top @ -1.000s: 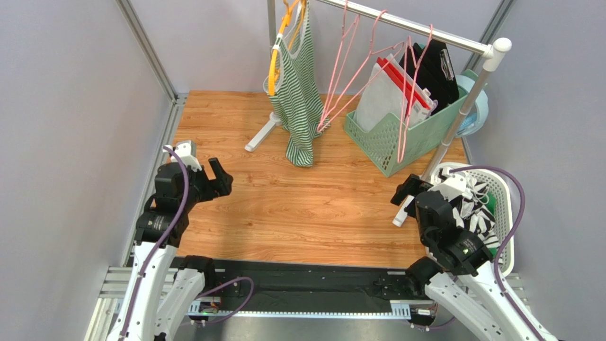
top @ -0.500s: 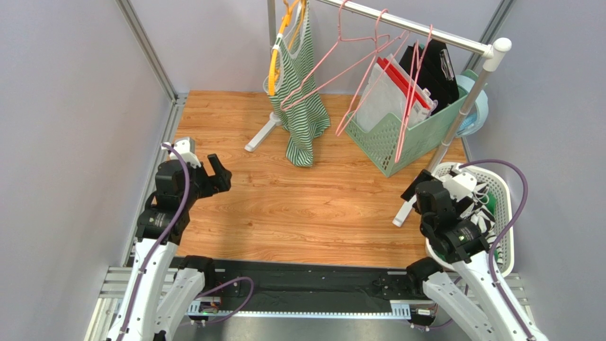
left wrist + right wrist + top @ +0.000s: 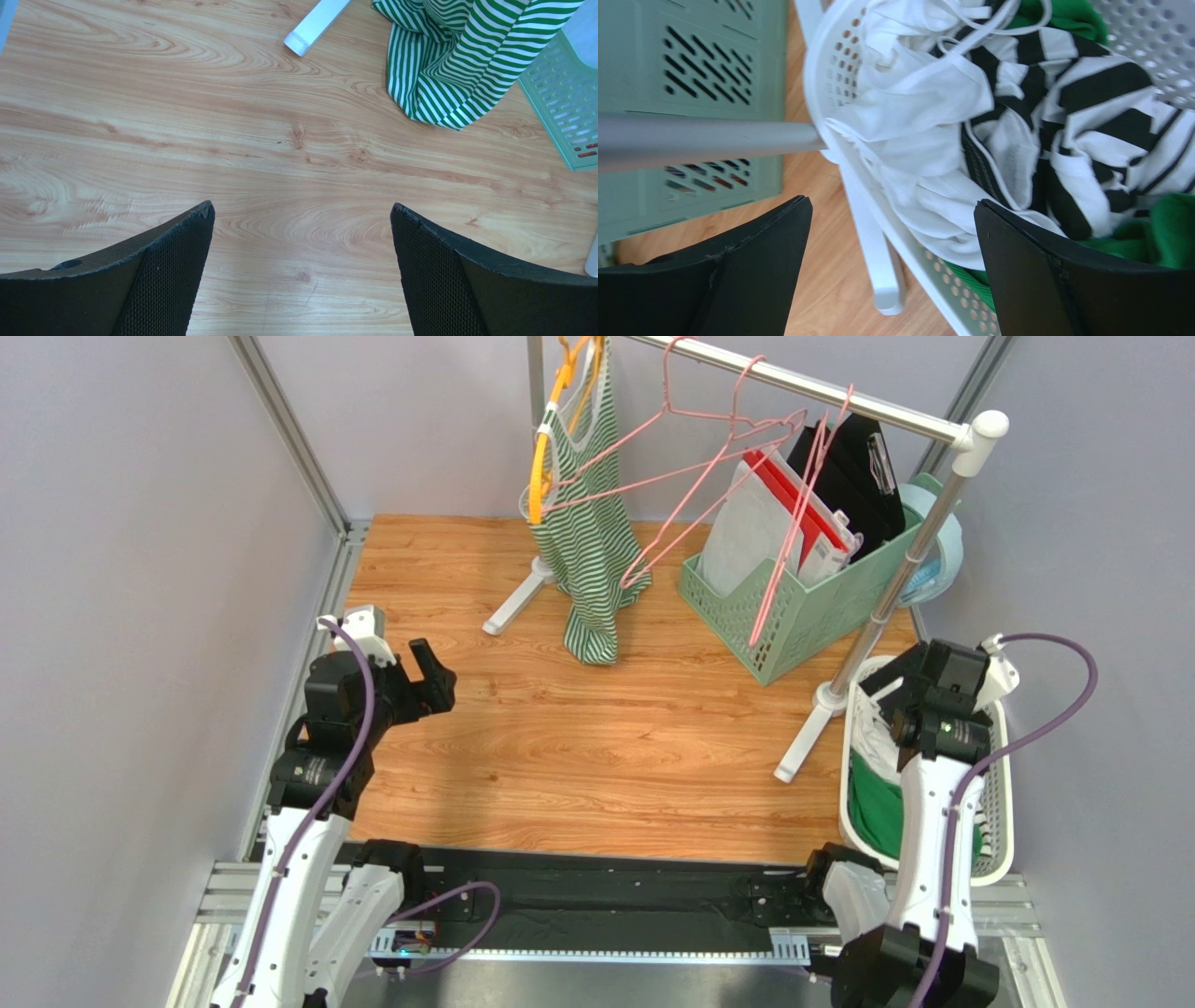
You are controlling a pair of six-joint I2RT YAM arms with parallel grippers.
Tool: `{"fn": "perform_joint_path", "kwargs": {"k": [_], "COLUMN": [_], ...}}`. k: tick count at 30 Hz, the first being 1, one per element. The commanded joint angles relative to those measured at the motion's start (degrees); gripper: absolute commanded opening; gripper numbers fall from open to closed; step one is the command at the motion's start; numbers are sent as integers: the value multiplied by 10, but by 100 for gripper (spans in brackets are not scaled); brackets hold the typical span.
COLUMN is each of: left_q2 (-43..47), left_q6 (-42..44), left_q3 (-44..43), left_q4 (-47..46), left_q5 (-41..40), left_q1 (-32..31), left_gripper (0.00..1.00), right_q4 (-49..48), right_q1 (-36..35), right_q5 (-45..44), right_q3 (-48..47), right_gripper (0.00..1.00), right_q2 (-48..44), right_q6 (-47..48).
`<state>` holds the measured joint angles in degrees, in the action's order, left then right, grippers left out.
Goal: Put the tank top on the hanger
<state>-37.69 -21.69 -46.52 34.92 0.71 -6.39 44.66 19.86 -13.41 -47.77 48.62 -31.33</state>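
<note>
where it lies, the tank top (image 3: 922, 150) is crumpled.

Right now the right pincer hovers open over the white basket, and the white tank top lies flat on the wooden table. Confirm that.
Not quite. The white tank top is not on the table. It lies bunched in the white basket, against its rim, as the right wrist view shows. The rest holds: the right pincer hovers open over that basket.
</note>
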Motion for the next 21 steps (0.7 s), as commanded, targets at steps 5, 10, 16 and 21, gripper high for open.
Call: {"fn": "perform_joint_path", "kwargs": {"k": [5,10,16,21], "left_q2": [-2,0,6,7], "left_q6": [38,29,28,34], "left_q3": [6,26,33,29], "left_q4": [-18,-33,-47,-42], "left_q5": [-20,-12,-12,-20], "left_q1": [-1,-1,-2,-1], "left_gripper": [99,99,99,99], "right_q4": [-45,-32,-30,-17], "right_q1": [74,102,104,104], "right_q5": [147,170,148,106], "right_q3": [-103,-133,-145,-147], "right_gripper": [85,85,84,80], "right_q2": [131,181,236,276], "right_q6": [-6,-27,-42,-29]}}
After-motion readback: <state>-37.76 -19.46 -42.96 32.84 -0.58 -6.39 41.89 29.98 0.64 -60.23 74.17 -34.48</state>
